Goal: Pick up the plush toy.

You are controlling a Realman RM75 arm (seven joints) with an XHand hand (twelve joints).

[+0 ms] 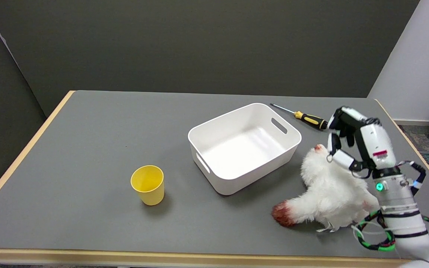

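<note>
Right hand [352, 139] fingers [339, 158] curled downward and apart, nothing between them. One fingertip sits at the upper edge of the plush toy [328, 193]; can't tell if it's touching the fur or just over it. No grip on the toy.

Plush toy lies flat on the bench [88, 149] directly below and toward the near side of the fingers: white fur, reddish-brown tip on the limb pointing to the near edge, smaller reddish patch right by the fingertip. Its right side is partly hidden behind the wrist.

Just beyond the fingers, on the far side: screwdriver [304, 117], yellow-and-black handle, its handle end close to the hand, shaft pointing away to the left.

Left of the fingers: white bin [292, 137] with cutout handles, near the toy but apart from it.

Well off to the left, toward the near edge: yellow cup [148, 185], upright.
</note>
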